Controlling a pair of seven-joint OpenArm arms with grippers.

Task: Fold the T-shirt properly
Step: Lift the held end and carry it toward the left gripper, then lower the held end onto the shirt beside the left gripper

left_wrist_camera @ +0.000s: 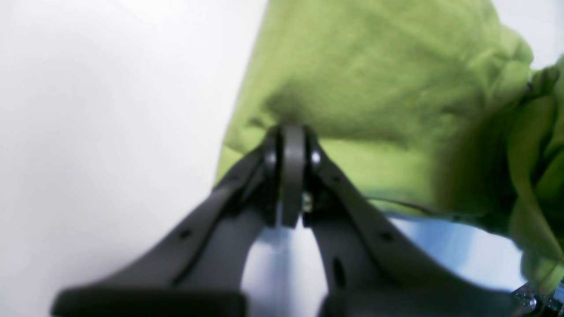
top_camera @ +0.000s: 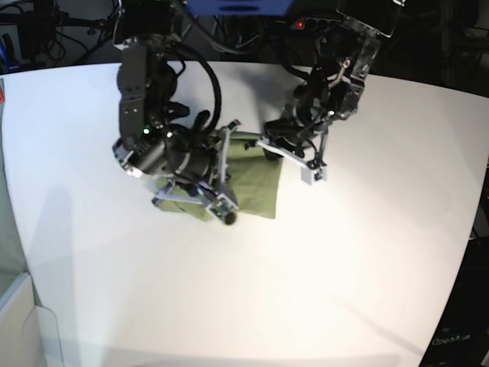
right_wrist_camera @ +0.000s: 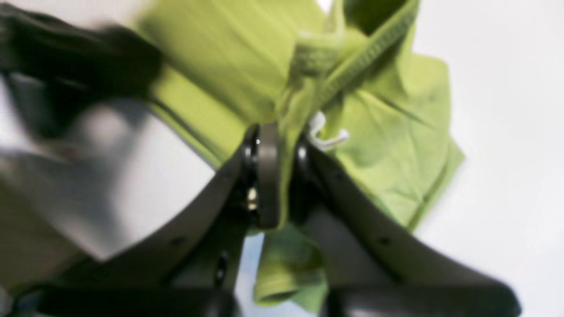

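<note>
On the white surface [top_camera: 367, 229], mid-fold. Base view, left to right: right gripper [top_camera: 226, 135] pinching a bunched ridge of the T-shirt [top_camera: 256, 187] near its collar and small white label [right_wrist_camera: 324, 132], fabric clamped between the jaws. Shirt lies compact, partly folded, between both arms. Left gripper [top_camera: 266, 147] pressed together on the shirt's edge [left_wrist_camera: 246, 132], cloth caught at the tips. Judgement: fold-over in hand; next, carry the right pinch across while the left holds still, lay flat, release.
</note>
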